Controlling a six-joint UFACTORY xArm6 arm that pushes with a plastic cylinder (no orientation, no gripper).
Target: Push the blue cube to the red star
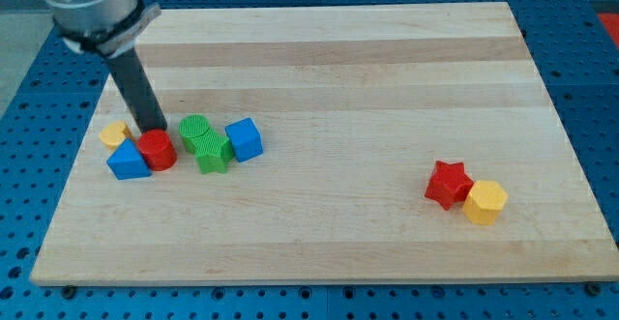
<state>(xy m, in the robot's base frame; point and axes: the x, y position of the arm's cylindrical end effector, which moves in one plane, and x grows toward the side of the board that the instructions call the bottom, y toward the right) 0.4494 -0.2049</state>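
Note:
The blue cube (244, 138) sits on the wooden board at the view's left, touching a green block (212, 152). The red star (449, 184) lies far off at the view's lower right, touching a yellow hexagonal block (485, 202). My tip (151, 130) comes down at the view's left, just behind a red cylinder (157, 150) and well to the left of the blue cube.
A green cylinder (194, 129) sits behind the green block. A blue triangular block (127, 160) touches the red cylinder's left side. A small yellow block (115, 132) lies left of my tip. The board's left edge (73, 175) is close by.

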